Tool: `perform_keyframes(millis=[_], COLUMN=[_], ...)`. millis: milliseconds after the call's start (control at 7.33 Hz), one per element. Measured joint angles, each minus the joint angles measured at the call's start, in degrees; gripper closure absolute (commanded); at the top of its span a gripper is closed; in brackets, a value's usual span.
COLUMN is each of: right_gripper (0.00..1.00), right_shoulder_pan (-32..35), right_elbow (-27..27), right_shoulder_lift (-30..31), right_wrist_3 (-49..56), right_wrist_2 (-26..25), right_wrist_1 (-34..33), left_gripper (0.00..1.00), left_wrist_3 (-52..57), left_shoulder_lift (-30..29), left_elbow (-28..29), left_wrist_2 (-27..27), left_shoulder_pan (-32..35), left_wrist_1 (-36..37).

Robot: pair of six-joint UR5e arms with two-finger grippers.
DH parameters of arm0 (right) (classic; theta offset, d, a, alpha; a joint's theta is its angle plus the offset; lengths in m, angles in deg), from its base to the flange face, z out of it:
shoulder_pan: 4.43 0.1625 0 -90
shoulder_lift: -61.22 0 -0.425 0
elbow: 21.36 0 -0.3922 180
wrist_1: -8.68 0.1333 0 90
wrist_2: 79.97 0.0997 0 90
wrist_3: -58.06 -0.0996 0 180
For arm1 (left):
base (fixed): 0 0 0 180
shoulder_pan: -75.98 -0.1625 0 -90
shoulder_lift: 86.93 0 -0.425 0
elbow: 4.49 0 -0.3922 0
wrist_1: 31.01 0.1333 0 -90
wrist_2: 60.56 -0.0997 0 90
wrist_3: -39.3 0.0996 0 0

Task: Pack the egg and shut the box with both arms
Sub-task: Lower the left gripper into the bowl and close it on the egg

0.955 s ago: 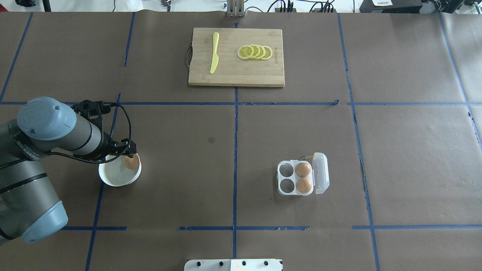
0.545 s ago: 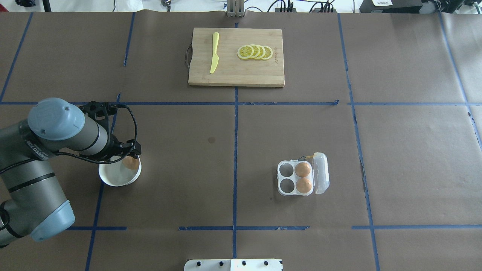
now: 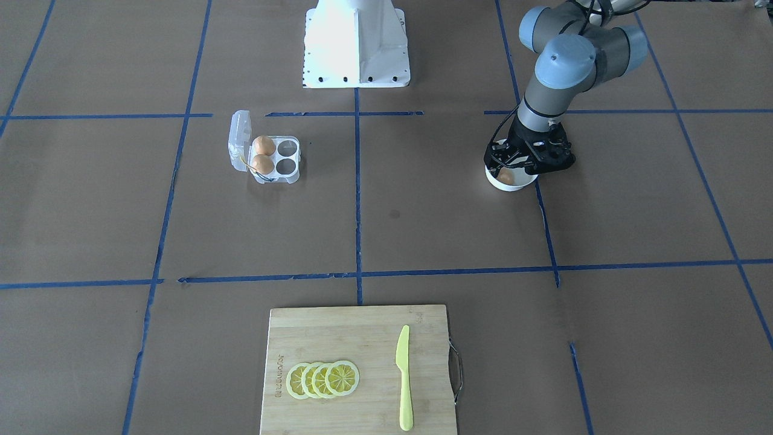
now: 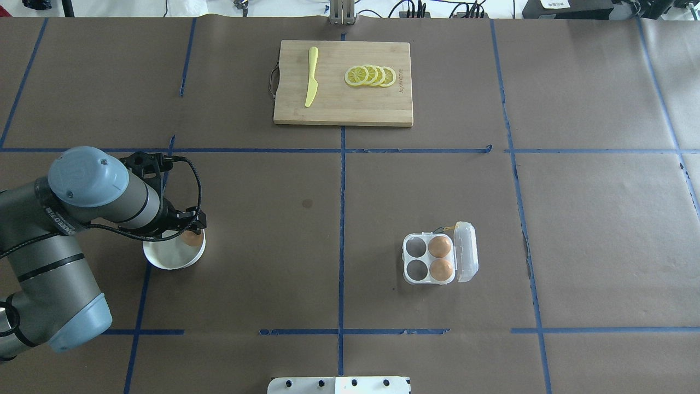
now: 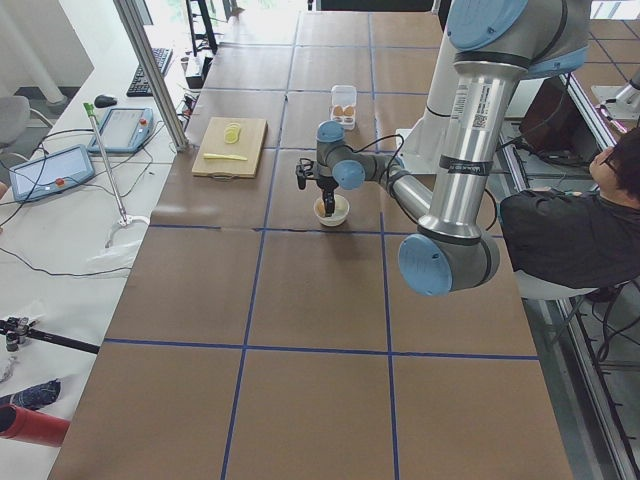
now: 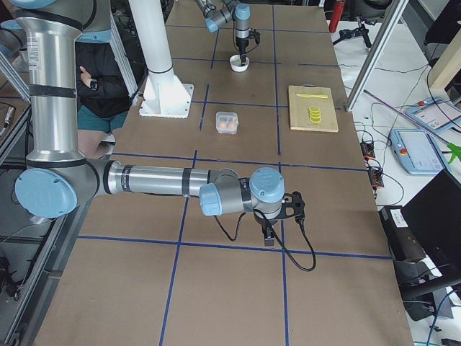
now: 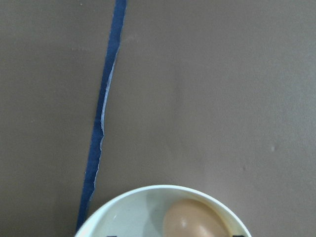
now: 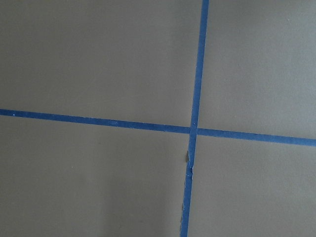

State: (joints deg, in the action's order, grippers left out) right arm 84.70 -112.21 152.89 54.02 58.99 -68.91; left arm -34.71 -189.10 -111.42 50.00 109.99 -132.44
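One orange-brown egg (image 4: pixel 191 238) lies at the far right side of a round white bowl (image 4: pixel 164 261); it also shows in the left wrist view (image 7: pixel 195 223) and the front view (image 3: pixel 506 176). My left gripper (image 4: pixel 185 229) hangs just over the bowl, open, its dark fingertips either side of the egg and apart from it. The clear box (image 4: pixel 409 261) stands with its lid (image 4: pixel 466 251) open to the right. Two eggs (image 4: pixel 439 247) (image 4: pixel 441 268) fill the cells by the lid; the other two cells are empty. My right gripper (image 6: pixel 268 234) shows only in the exterior right view, so I cannot tell its state.
A wooden cutting board (image 4: pixel 350 109) with a yellow knife (image 4: pixel 311 76) and lemon slices (image 4: pixel 370 75) lies at the table's far middle. The white robot base (image 3: pixel 356 45) is at the near edge. Blue tape lines cross the brown table cover.
My left arm has swung slightly right and down over the bowl. The gripper now covers more of the egg. The box and its eggs have not moved.
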Motion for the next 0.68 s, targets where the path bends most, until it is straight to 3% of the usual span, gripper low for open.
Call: perform_keyframes(millis=[409, 682], right_gripper=[0.0, 0.0], right_shoulder_pan=[0.0, 0.1], right_elbow=[-0.1, -0.2], right_shoulder_lift=[0.0, 0.0], right_wrist_3=[0.0, 0.0], right_wrist_2=[0.1, 0.1], right_wrist_1=[0.0, 0.0], left_gripper=[0.18, 0.25], left_wrist_3=[0.0, 0.0], left_shoulder_lift=[-0.2, -0.7], left_elbow=[0.9, 1.6], left_wrist_2=[0.0, 0.0], left_shoulder_pan=[-0.5, -0.7], left_wrist_1=[-0.1, -0.1])
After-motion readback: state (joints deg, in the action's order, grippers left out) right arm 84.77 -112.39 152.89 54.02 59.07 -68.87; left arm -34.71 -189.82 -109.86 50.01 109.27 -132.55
